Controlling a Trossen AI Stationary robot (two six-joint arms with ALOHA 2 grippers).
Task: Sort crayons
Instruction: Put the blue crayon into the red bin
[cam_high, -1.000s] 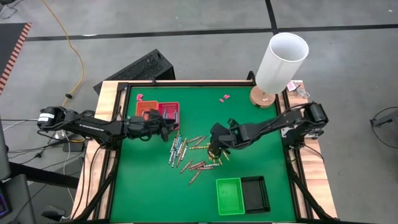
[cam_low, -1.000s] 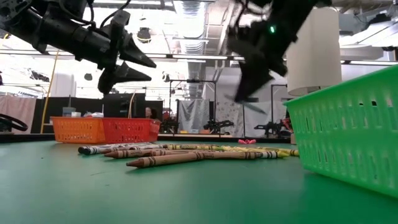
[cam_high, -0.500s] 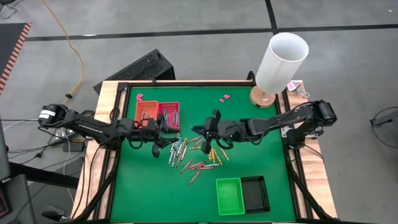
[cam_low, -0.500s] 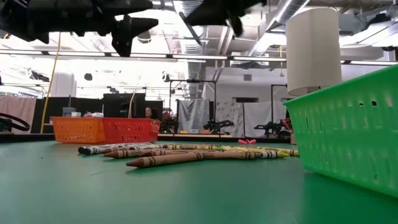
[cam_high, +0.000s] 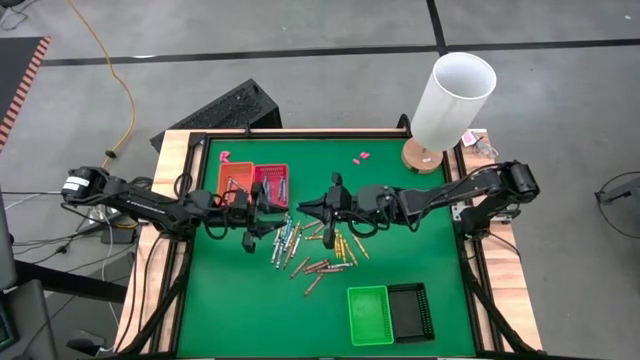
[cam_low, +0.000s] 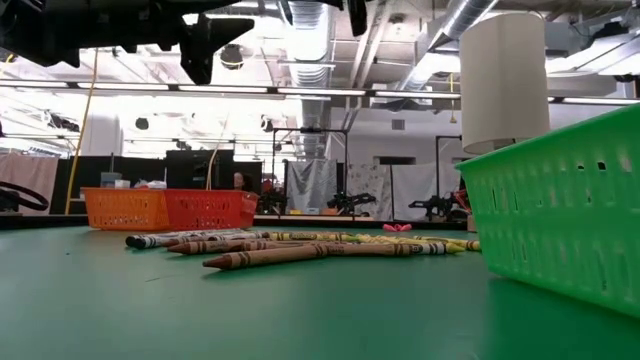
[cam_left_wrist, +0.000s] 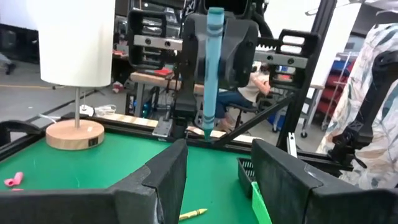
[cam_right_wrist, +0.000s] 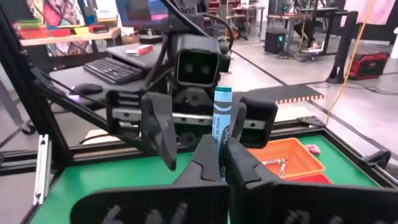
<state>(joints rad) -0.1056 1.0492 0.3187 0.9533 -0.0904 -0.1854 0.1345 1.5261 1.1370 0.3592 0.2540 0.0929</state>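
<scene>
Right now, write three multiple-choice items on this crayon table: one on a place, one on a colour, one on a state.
1. Where does the open-topped green plastic basket stand?
A. beside the black basket
B. beside the white-shaded lamp
C. between the orange and red baskets

2. What colour is the paper-wrapped crayon gripped by the right gripper?
A. yellow
B. blue-green
C. brown-red

3. How does the left gripper stand?
A. shut on a crayon
B. resting in a basket
C. open and empty

Answers: 1 A, the high view shows the two side by side at the near edge. 2 B, both wrist views show its teal wrapper. 3 C, its fingers stand apart with nothing between them.
</scene>
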